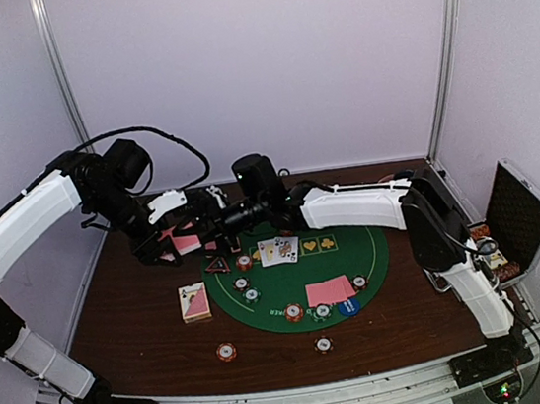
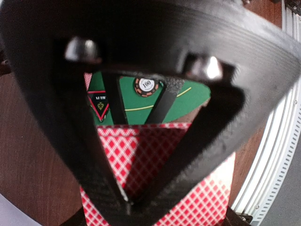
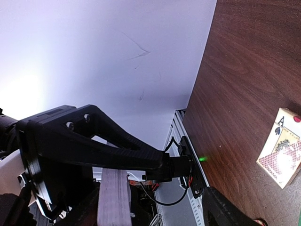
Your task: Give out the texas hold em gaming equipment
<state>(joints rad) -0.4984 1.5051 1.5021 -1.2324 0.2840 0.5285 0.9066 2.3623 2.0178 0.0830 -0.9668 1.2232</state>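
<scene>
My left gripper point(image 1: 169, 243) hangs above the table's back left, shut on a stack of pink-backed playing cards point(image 2: 141, 155). My right gripper point(image 1: 209, 228) reaches across to that stack. In the right wrist view its jaws stand open on either side of the stack's pale edge point(image 3: 113, 197), apart from it. On the green mat point(image 1: 376, 248) lie two face-up cards point(image 1: 278, 251), some pink-backed cards point(image 1: 330, 291), a blue button point(image 1: 348, 304), several striped chips point(image 1: 244, 262) and the triangle marker point(image 1: 217, 265). The marker point(image 2: 99, 103) and a chip point(image 2: 146, 85) also show past the left fingers.
A card pack point(image 1: 195, 302) lies on the brown table left of the mat, and shows again in the right wrist view as the pack point(image 3: 282, 153). Two chips point(image 1: 227, 351) sit near the front edge. An open silver-edged black case point(image 1: 516, 219) stands at the right wall.
</scene>
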